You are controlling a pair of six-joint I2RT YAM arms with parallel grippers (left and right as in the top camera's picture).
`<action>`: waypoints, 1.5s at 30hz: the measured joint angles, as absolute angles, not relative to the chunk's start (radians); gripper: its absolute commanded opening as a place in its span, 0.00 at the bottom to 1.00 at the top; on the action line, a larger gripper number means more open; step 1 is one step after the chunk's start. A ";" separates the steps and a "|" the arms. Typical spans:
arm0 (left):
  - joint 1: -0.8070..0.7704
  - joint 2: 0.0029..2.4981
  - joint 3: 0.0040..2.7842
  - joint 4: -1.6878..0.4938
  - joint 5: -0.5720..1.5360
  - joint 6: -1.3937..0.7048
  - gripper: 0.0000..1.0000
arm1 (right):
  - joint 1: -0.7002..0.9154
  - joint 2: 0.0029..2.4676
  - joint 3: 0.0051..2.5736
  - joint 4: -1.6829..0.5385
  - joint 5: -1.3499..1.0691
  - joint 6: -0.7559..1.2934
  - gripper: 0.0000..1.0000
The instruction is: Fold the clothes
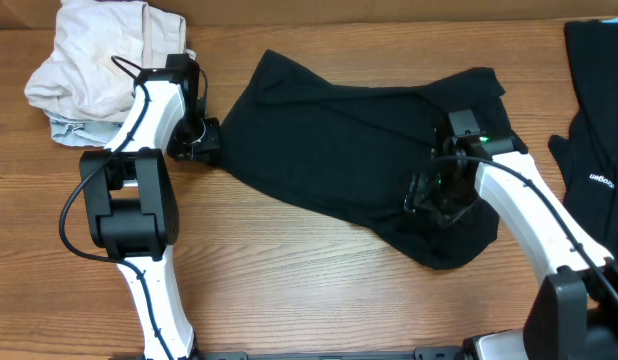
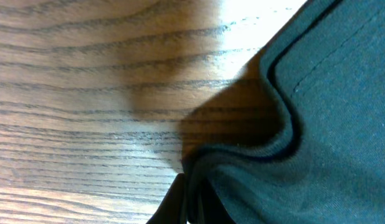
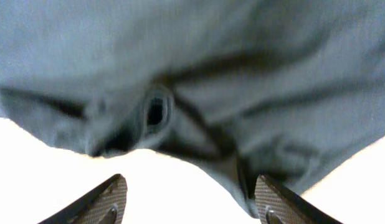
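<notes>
Two black garments (image 1: 339, 150) (image 1: 601, 90), one pale cloth heap (image 1: 99, 65), two arms (image 1: 149, 115) (image 1: 529, 210)

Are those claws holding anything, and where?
The left gripper pinches the shirt by its hemmed edge; the right gripper is open, holding nothing.

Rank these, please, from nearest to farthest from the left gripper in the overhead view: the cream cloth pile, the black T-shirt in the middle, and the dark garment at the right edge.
1. Black T-shirt, mid-table; its left edge meets the left gripper.
2. Cream cloth pile, top-left of the view.
3. Dark garment, right edge, beyond the T-shirt.
</notes>
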State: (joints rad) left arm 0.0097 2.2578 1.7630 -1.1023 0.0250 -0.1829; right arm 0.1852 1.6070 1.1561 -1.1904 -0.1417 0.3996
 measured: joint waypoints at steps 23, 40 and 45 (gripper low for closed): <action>0.008 2.258 1.763 -1.095 0.025 -0.183 0.04 | 0.471 1.598 0.993 -0.861 -0.085 0.555 0.57; 0.008 2.258 1.763 -1.083 0.025 -0.183 0.04 | 0.471 1.598 0.936 -0.812 0.007 0.650 0.11; 0.008 2.258 1.765 -1.101 0.025 -0.183 0.04 | 0.471 1.598 0.936 -0.841 0.015 0.662 0.04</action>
State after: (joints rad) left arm 0.0078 2.2578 1.7653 -1.1011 0.0250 -0.1825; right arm 0.4709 1.5978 0.9356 -0.8410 0.0154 0.6624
